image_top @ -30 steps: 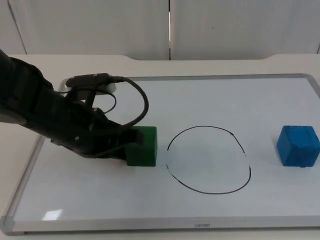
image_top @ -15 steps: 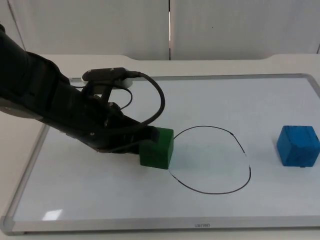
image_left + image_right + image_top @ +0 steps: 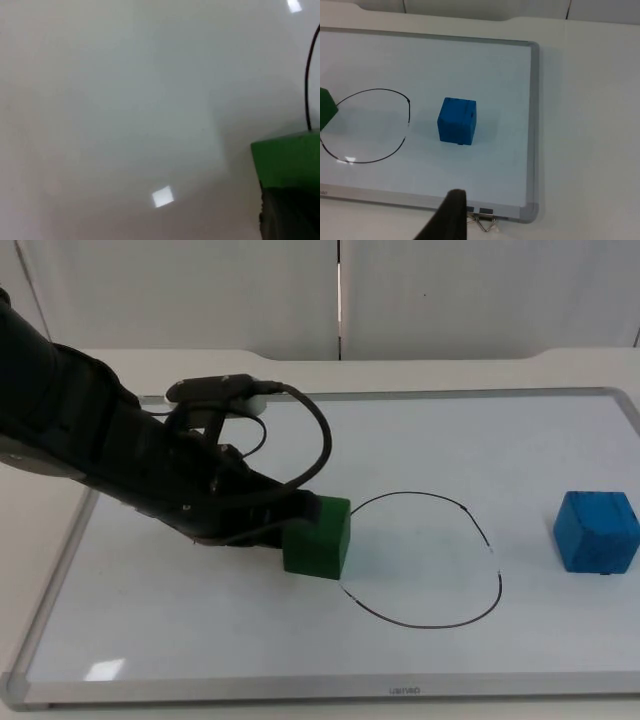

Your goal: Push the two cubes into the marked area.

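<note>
From my seat the left arm reaches low across the whiteboard [image 3: 560, 640], and its left gripper [image 3: 283, 523] is pressed up against the left face of the green cube [image 3: 318, 537]. I cannot tell whether its fingers are spread or closed; the arm's own bulk hides them from above. In the left wrist view a dark fingertip [image 3: 290, 215] sits right against the green cube [image 3: 287, 160], with a short stretch of the black line [image 3: 311, 75] beyond it.

The green cube rests on the board at the left edge of the drawn circle [image 3: 420, 558]. Its right side seems to sit on the line itself, though from above I can't be sure how much of it has crossed. Most of the cube is outside the ring.

Further right, the inside of the circle is bare board. The blue cube [image 3: 597, 531] stands well apart from the ring, near the board's right frame, upright and touching nothing.

The right arm waits off the board. Its right wrist view looks over the blue cube [image 3: 457, 120], the circle [image 3: 367, 126] and a corner of the green cube [image 3: 326, 114], with one fingertip of the right gripper [image 3: 447, 217] above the board's near frame; I cannot tell whether that gripper is spread or closed.
</note>
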You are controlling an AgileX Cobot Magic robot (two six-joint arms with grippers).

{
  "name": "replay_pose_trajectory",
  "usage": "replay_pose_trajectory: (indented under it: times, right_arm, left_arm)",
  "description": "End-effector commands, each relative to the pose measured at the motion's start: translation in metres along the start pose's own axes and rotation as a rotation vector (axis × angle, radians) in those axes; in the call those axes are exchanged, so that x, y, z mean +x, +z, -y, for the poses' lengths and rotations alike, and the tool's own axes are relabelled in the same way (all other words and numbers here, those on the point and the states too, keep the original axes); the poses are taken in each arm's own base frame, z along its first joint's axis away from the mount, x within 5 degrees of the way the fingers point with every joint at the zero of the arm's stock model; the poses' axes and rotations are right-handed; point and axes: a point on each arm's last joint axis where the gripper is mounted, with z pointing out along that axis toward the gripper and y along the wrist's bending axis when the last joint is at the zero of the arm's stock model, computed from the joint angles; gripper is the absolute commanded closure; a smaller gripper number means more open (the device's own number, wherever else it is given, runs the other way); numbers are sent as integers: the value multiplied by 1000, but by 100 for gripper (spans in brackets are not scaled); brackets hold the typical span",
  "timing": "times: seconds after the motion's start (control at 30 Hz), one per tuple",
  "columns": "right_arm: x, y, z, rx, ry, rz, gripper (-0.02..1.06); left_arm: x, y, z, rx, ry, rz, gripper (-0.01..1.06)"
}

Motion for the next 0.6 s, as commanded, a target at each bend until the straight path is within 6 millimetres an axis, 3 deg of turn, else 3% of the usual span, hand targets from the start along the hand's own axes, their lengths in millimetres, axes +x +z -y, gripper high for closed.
replay_pose_trajectory:
  times: [0.0,0.57]
  right_arm:
    - [1,1,0,3,-8,1,-1]
    - [1,1,0,3,-8,1,-1]
  left_arm:
    - [-1,1,6,29,-16,4,105]
    - [2,3,16,43,1,-7,105]
